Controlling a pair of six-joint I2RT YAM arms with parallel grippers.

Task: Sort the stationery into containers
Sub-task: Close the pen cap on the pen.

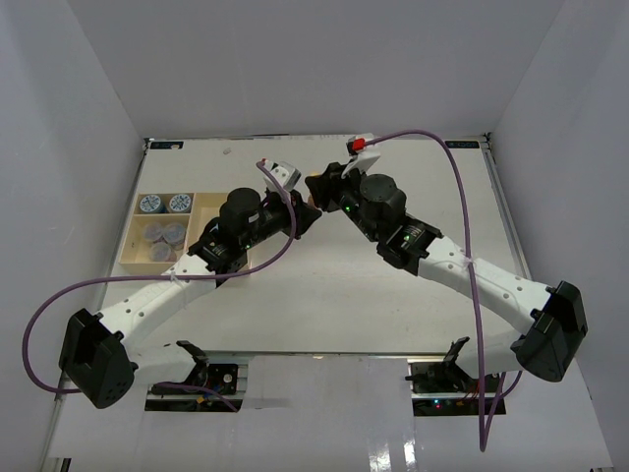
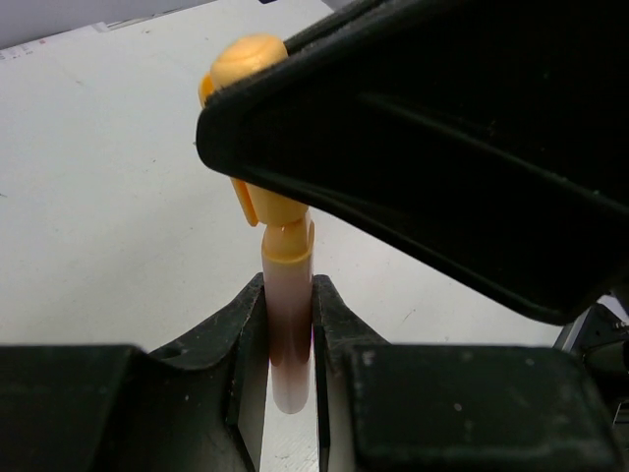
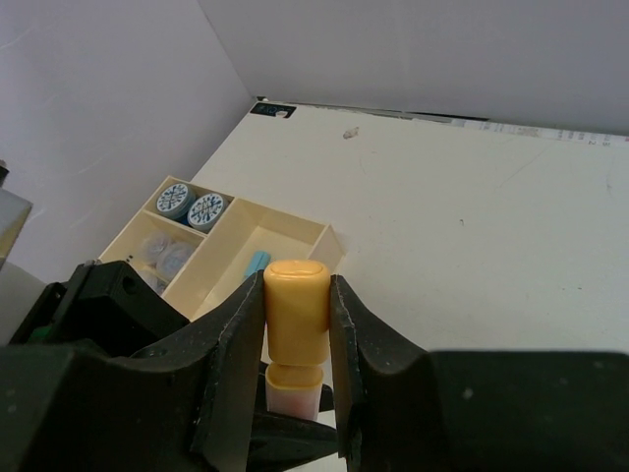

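Over the middle of the white worktop (image 1: 373, 305) your two arms meet tip to tip. Between them hangs the short orange-capped pastel stick (image 2: 278, 226) with its pale pinkish barrel, held up off the surface. Your left pincer (image 2: 288, 315) is closed down to the barrel's width and pinches it low down. Your right pincer (image 3: 297, 295) is closed a little wider around the orange cap. Two grips on one stick looks to me like a handover or a cap tug, and the stick is not yet sorted.

Look left: the shallow pale beige wooden tray (image 3: 285, 234) with thin dividers sits by the worktop's left edge. Two round jars with blue white-patterned lids (image 3: 191, 206) share its far left corner. Grey-purple round jars (image 1: 165, 241) crowd the compartment in front of them, and I cannot count how many. A short blue stick (image 3: 257, 263) lies in the long compartment. I judge most of the job done, with this orange one outstanding. I can find no other sticks, though the arms hide part of the worktop.

For room, the long compartment shows bare floor beyond the blue stick, and open worktop lies between the pincers and the tray. Mind the thin tray walls and the left arm hanging over the tray's near right corner. Watch too the purple cable (image 1: 118, 282) trailing along that arm.
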